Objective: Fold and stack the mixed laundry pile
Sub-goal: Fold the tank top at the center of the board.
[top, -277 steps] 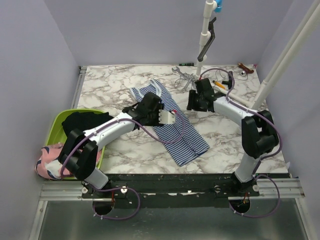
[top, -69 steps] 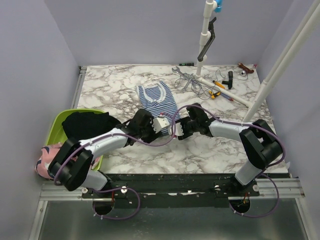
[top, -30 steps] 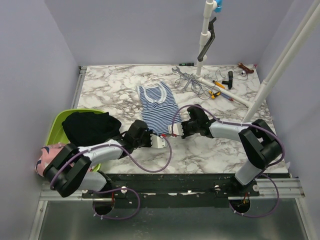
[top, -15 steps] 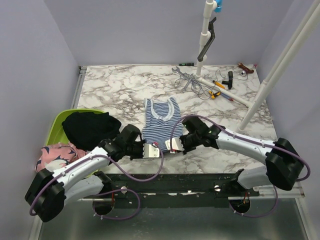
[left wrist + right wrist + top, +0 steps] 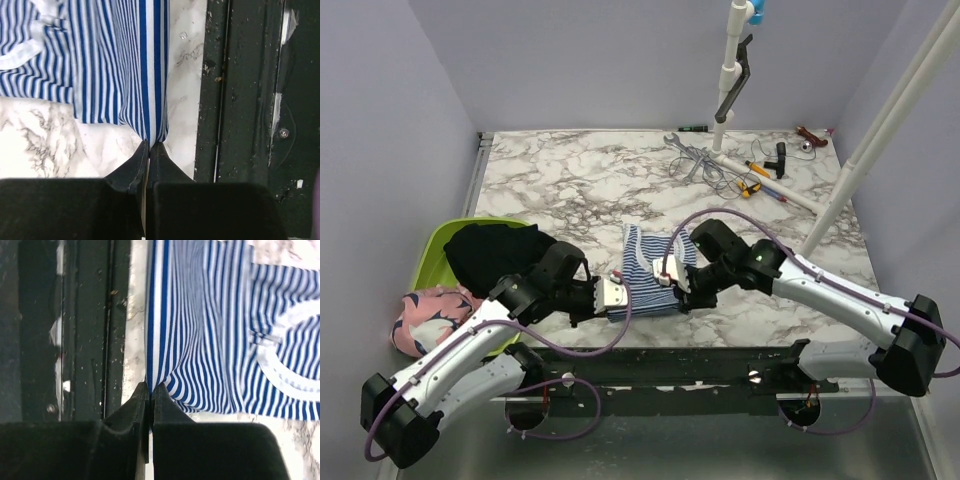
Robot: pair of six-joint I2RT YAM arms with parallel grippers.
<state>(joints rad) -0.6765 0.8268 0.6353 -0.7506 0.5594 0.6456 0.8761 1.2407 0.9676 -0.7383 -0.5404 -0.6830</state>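
Striped garment (image 5: 655, 268): near end held up by both grippers, the far part resting on the marble table (image 5: 560, 180), at the middle of its near edge. The white-trimmed neckline faces the far side. In the wrist views its near hem (image 5: 150, 75) (image 5: 160, 315) runs just beside the black rail (image 5: 240, 100) that borders the table.

Left gripper (image 5: 616, 295): clenched on the garment's near left corner, fingertips pressed together with the striped cloth pinched between them (image 5: 149, 145).

Right gripper (image 5: 672, 278): likewise clamped, on the near right corner; the cloth puckers into its tips (image 5: 150, 386). Both grippers are raised above the table surface, close to each other, one at each end of the hem.

Black garment (image 5: 500, 255): bunched in a heap on the lime basin (image 5: 428, 262) at the left of the table, well apart from the striped piece.

Pink garment (image 5: 425, 315): crumpled at the basin's near left end (its dark print is visible), partly over the rim.

Far right corner: loose tools (image 5: 760, 165), well clear of the garments.
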